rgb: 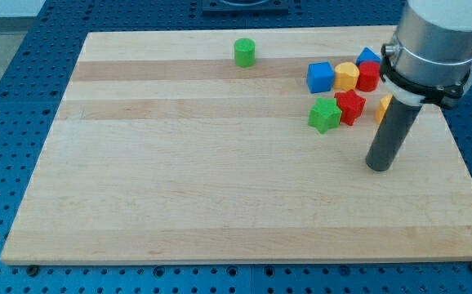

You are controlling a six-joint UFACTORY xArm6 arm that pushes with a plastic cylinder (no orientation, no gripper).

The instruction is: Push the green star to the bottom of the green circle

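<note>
The green star (324, 115) lies on the wooden board at the view's upper right, touching a red star (350, 106) on its right. The green circle (245, 52) stands near the board's top edge, up and to the left of the green star. My tip (378, 165) rests on the board to the lower right of the green star, a short gap away, touching no block.
A cluster sits above the green star: a blue cube (320, 77), a yellow heart (347, 76), a red block (369, 76) and a blue block (368, 56). An orange block (383, 106) is partly hidden behind the rod. The wooden board (179, 188) lies on a blue perforated table.
</note>
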